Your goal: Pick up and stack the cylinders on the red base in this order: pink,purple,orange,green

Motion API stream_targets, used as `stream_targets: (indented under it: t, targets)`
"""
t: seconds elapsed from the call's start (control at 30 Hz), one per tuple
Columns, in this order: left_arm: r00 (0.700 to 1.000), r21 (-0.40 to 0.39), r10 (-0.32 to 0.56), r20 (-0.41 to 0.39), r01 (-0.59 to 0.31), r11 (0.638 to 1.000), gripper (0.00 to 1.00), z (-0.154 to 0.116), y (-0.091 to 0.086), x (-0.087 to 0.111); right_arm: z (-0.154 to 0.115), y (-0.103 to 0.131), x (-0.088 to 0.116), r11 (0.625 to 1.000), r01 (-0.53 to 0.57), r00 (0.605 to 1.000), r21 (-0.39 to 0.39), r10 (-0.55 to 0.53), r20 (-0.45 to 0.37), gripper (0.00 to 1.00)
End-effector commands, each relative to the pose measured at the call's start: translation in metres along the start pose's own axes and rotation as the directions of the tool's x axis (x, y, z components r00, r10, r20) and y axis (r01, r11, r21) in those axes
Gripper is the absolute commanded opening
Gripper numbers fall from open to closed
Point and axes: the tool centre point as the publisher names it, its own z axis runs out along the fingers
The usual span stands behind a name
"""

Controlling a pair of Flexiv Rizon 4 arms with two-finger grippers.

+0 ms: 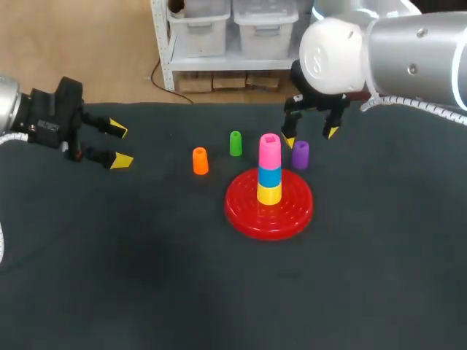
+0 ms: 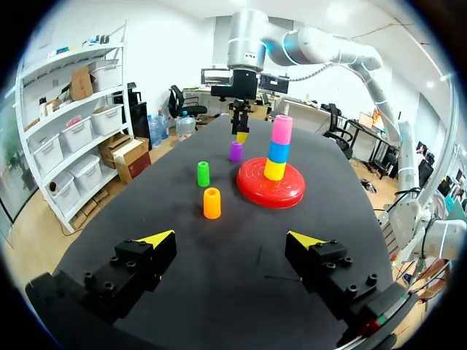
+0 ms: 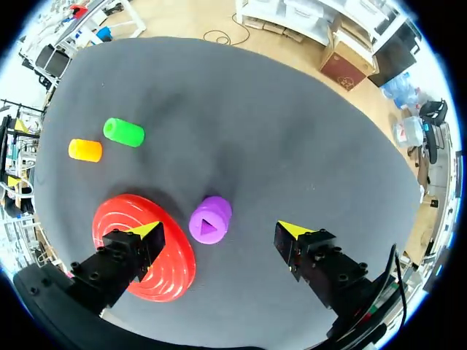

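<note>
The right wrist view alone looks straight down on the purple cylinder (image 3: 210, 220), showing a triangular hole in its smooth top. It stands on the dark matte table (image 3: 292, 109) just beside the ribbed red base (image 3: 169, 251), under the right gripper (image 3: 220, 230), its fingers spread and empty. The head view adds the pink cylinder (image 1: 269, 149) topping a blue cylinder (image 1: 269, 176) and a yellow cylinder (image 1: 268, 194) on that base, and the left gripper (image 1: 120, 144), fingers likewise apart and empty, well aside

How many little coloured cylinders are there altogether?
6: yellow, blue and pink stacked on the red base; purple beside it, below the right end effector; green and orange standing apart. None seem hidden.
</note>
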Motion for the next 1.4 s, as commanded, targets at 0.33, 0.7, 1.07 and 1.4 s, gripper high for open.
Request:
stream_targets:
  t: [0.33,0.7,1.07,1.4]
  targets:
    - [1.0,-0.004,0.002,0.004,-0.002,1.0,1.0,0.0,-0.001,0.001,0.018,0.002,-0.004,0.998,0.037,0.999,0.058,-0.036,-0.029,0.94]
    - [1.0,-0.004,0.002,0.004,-0.002,1.0,1.0,0.0,-0.001,0.001,0.022,0.002,-0.008,0.997,0.044,0.999,0.06,-0.042,-0.031,0.47]
    - [1.0,-0.004,0.002,0.004,-0.002,1.0,1.0,0.0,-0.001,0.001,0.01,0.004,-0.012,0.995,0.078,0.997,0.066,-0.077,-0.016,0.0]
    - [1.0,-0.004,0.002,0.004,-0.002,1.0,1.0,0.0,-0.001,0.001,-0.079,0.023,-0.015,0.961,0.165,0.97,0.222,-0.199,0.141,0.0]
